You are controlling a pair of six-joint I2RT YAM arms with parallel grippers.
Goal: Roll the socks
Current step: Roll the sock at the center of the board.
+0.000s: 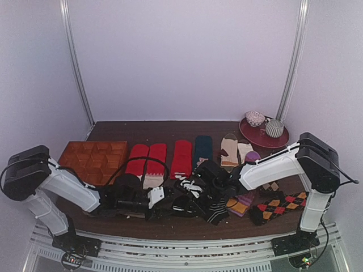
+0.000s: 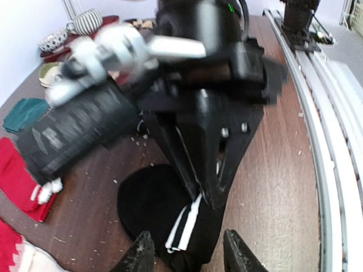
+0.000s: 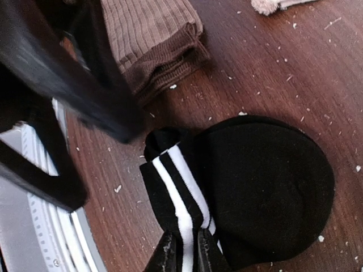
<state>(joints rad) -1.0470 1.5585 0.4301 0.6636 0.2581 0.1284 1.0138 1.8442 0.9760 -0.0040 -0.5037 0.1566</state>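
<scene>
Pinched by the near-shut right gripper (image 3: 184, 252) was a black knit white-cuffed ankle sock (image 3: 272, 187); the left gripper (image 2: 188, 252) gaped empty astride it. Rolling seemed barely begun; cuff needed turning next.

Black sock (image 3: 266, 187) lies flat on the wood, its rounded toe end spread wide like a dark disc. Its cuff (image 3: 180, 195) is gathered narrow and bunched, with two white bands running along its length. The thin-striped sock (image 1: 217, 213) sits just to the right, near the front edge. It looks crumpled, though from above it's too small to be sure.
</scene>
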